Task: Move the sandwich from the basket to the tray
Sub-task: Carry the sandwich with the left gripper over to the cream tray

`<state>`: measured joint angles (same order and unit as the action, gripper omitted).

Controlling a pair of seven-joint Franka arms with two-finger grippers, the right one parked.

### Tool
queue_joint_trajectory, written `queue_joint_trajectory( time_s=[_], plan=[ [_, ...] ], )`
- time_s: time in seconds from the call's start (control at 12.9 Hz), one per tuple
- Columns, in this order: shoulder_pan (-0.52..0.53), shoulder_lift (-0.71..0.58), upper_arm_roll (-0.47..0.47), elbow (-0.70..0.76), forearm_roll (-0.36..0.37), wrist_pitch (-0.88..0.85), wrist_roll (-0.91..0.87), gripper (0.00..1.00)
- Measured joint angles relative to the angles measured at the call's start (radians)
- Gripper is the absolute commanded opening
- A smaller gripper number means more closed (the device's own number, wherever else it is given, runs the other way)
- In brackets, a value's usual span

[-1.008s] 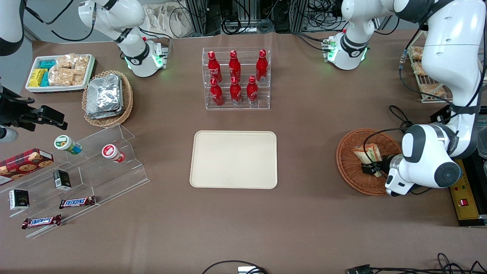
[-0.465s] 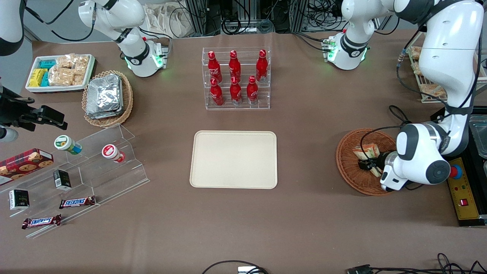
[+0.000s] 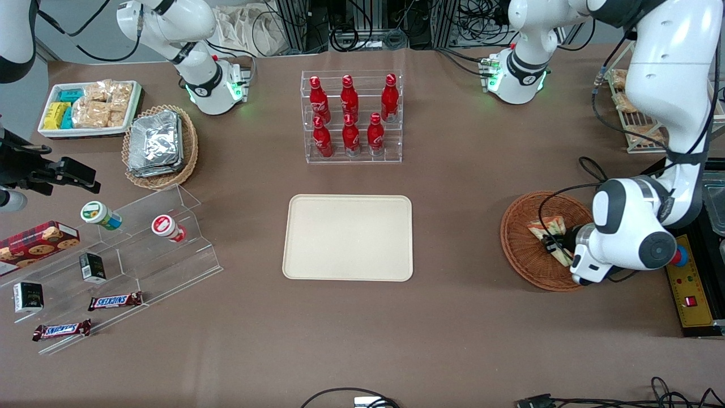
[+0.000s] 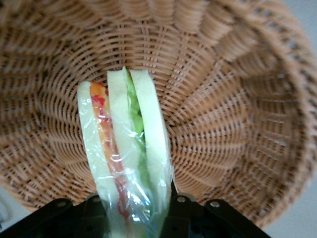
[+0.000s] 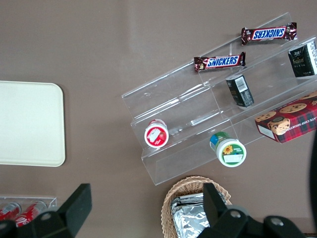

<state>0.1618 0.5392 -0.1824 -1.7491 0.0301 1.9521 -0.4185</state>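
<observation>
The sandwich (image 3: 545, 228) is a plastic-wrapped wedge of white bread with green and orange-red filling. It is inside the round reddish-brown wicker basket (image 3: 518, 249) toward the working arm's end of the table. My left gripper (image 3: 553, 245) is down in the basket, shut on the sandwich. In the left wrist view the sandwich (image 4: 126, 148) stands on edge between the black fingers (image 4: 181, 213), with the gripper (image 4: 136, 218) just above the basket floor (image 4: 223, 124). The cream tray (image 3: 348, 237) lies flat at the table's middle and also shows in the right wrist view (image 5: 29, 124).
A clear rack of red bottles (image 3: 351, 116) stands farther from the camera than the tray. A wire rack (image 3: 634, 119) and a yellow control box (image 3: 688, 283) are beside the working arm. An acrylic shelf with snacks (image 3: 141, 243), a foil-packet basket (image 3: 161, 144) and a white bin (image 3: 90, 107) lie toward the parked arm's end.
The left arm's wrist has shifted a little over the basket, and the sandwich has turned slightly with the gripper. It is still inside the basket.
</observation>
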Motion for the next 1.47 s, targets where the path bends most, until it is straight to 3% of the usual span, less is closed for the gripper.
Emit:
queue_joint_trajectory(
  time_s=[0.39,0.7,1.24,1.47],
  plan=[
    [-0.040,-0.125,-0.025,0.026,0.000,-0.046,0.019,0.00],
    [-0.210,-0.136,-0.031,0.100,0.000,-0.065,0.025,0.00],
    [-0.463,-0.022,-0.034,0.215,-0.005,-0.045,-0.012,0.00],
    [-0.580,0.056,-0.034,0.277,-0.006,-0.030,-0.116,0.00]
  ],
)
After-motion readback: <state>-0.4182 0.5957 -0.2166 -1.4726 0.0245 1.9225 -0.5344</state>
